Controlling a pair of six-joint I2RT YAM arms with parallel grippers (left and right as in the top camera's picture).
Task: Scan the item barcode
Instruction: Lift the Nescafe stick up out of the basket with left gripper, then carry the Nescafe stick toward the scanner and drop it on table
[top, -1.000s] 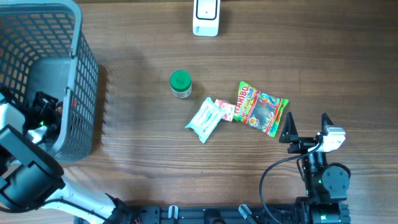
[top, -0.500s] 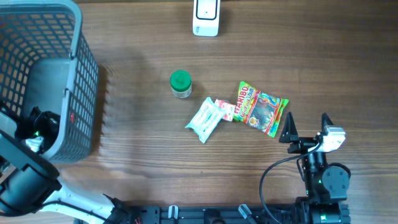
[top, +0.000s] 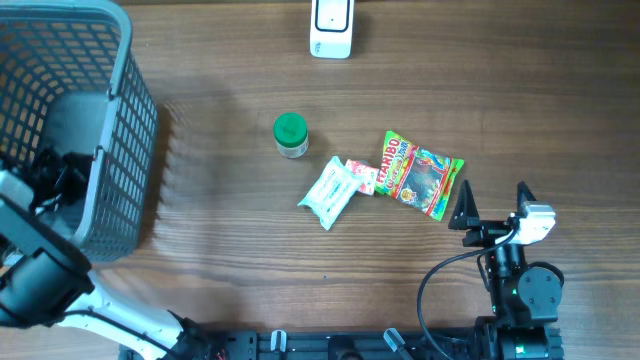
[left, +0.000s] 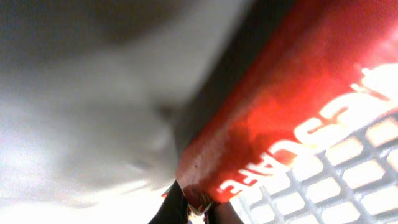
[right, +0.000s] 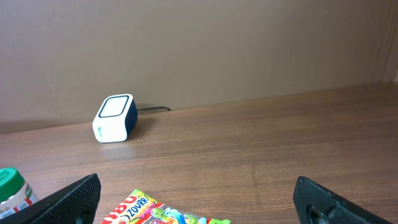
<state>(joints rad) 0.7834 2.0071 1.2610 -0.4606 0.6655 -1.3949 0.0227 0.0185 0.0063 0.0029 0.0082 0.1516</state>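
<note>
My left gripper (top: 58, 176) is down inside the grey mesh basket (top: 135, 120) at the left edge of the table. In the left wrist view its black fingertips (left: 171, 208) are shut on the corner of a red packet (left: 280, 112) with white lettering, close to the lens and blurred. My right gripper (top: 492, 204) stands open at the front right, nothing between its fingers, just short of a colourful Haribo bag (top: 420, 175). The white barcode scanner (top: 331, 28) sits at the table's far edge, also seen as the scanner (right: 115, 118) in the right wrist view.
A green-lidded jar (top: 290, 135), a white wipes packet (top: 330, 192) and a small red-and-white sachet (top: 362, 175) lie mid-table beside the Haribo bag (right: 161, 211). Basket mesh (left: 348, 180) shows behind the red packet. A brown wall rises behind the scanner.
My left gripper has gone from open to shut on the red packet inside the basket and shifted slightly there. The right arm and the items on the table have not moved.
</note>
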